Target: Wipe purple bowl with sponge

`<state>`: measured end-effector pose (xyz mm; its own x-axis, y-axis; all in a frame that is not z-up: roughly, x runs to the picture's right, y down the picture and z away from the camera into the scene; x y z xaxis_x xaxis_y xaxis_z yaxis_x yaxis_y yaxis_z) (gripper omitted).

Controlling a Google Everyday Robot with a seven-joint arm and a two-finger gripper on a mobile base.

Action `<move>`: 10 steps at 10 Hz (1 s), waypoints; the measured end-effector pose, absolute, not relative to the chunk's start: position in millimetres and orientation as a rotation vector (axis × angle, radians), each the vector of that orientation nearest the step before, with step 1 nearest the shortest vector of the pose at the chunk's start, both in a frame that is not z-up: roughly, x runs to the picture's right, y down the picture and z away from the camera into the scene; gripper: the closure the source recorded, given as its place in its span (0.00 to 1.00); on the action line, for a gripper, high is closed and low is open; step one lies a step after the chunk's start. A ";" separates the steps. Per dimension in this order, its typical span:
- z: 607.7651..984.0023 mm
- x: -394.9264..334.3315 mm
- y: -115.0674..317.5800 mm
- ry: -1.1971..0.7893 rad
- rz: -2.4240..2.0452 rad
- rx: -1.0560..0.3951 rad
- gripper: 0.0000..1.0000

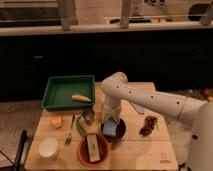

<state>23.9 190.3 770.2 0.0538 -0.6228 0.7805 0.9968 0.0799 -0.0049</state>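
Observation:
The purple bowl [119,131] sits on the wooden table, right of the orange bowl. My gripper [111,125] points straight down into it from the white arm that reaches in from the right. It is shut on the blue-grey sponge [110,131], which is pressed against the left inside of the bowl. The arm's wrist hides the back of the bowl and the upper part of the sponge.
An orange-brown bowl [93,150] holding a block stands front centre, and a white bowl [49,148] front left. A green tray [61,91] with a yellow item is at the back left. A red-and-yellow apple [57,121], a fork [70,133], a metal cup [88,117] and a brown object [148,125] lie around.

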 end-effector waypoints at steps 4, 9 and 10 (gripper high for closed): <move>739.0 25.3 215.8 -0.759 -1.458 -0.663 0.98; 748.8 81.9 203.5 -0.690 -1.389 -0.704 0.98; 755.1 83.7 196.4 -0.674 -1.376 -0.705 0.98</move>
